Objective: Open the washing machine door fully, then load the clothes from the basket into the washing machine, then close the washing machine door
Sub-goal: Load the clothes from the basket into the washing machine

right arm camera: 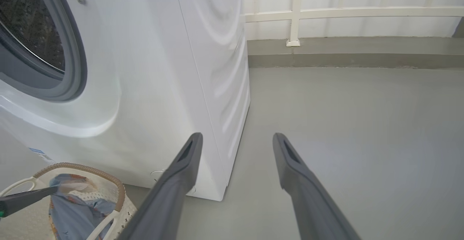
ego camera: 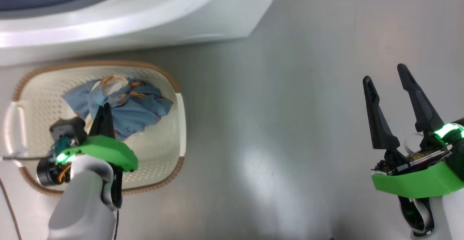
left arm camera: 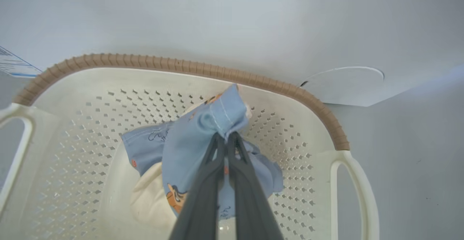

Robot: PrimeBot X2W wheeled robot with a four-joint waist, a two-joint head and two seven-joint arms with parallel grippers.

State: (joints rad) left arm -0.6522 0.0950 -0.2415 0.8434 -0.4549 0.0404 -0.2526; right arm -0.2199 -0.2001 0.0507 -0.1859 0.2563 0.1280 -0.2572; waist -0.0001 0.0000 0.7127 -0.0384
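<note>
Near left, the left claw, jaws pinched tight on a fold of the clothes, sits inside the basket. The washing machine stands just beyond, its mouth above the bundle; at right, the right claw gapes empty.

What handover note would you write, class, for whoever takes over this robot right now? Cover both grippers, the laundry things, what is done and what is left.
Left gripper: shut on a fold of the light blue cartoon-printed clothes, inside the cream-white perforated plastic basket.
Right gripper: open, empty, above the grey floor.
Basket stands on the floor before the white front-loading washing machine; its steel drum is exposed.
Done: opening uncovered, clothes gripped.
Left: lift clothes into drum, shut the machine.
</note>
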